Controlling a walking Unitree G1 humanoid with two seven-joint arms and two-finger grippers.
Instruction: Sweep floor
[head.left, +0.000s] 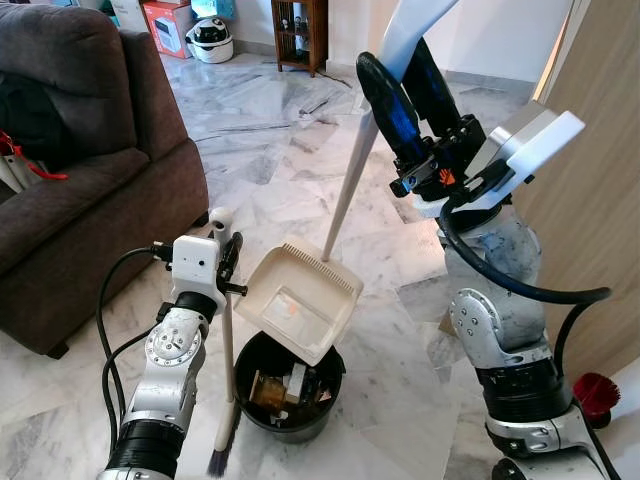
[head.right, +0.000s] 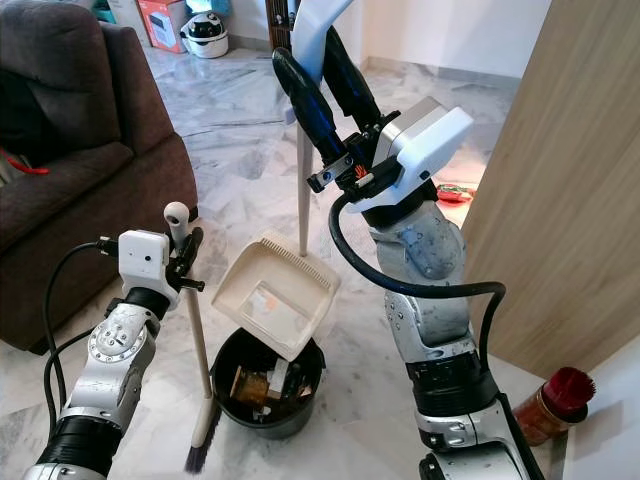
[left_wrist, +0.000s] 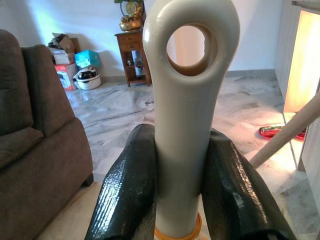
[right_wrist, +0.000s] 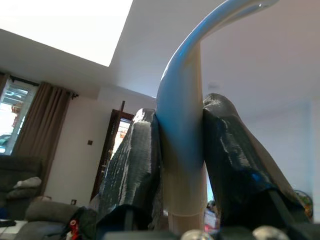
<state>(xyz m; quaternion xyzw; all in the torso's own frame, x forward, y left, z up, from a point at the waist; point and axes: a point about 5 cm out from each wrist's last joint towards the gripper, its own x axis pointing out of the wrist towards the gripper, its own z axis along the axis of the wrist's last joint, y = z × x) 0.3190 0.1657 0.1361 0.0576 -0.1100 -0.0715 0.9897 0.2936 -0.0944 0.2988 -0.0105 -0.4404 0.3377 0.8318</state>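
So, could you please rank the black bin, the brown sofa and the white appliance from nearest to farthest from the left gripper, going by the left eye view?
From the left gripper:
1. Black round bin, just below, to its right.
2. Brown fabric sofa, to its left.
3. White round appliance, far back across the room.

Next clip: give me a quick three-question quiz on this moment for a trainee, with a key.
1. True or false: the dustpan is tipped over the black bin.
2. What does the left gripper hold? A) a mop B) the broom C) a cup
3. Fill in: the right gripper is clamped on the dustpan's long ____.

Key:
1. True; the pan tilts above the bin, which already holds rubbish.
2. B; its fingers close on the cream handle just below the hanging hole.
3. Handle; it rises from the pan up to the raised gripper.
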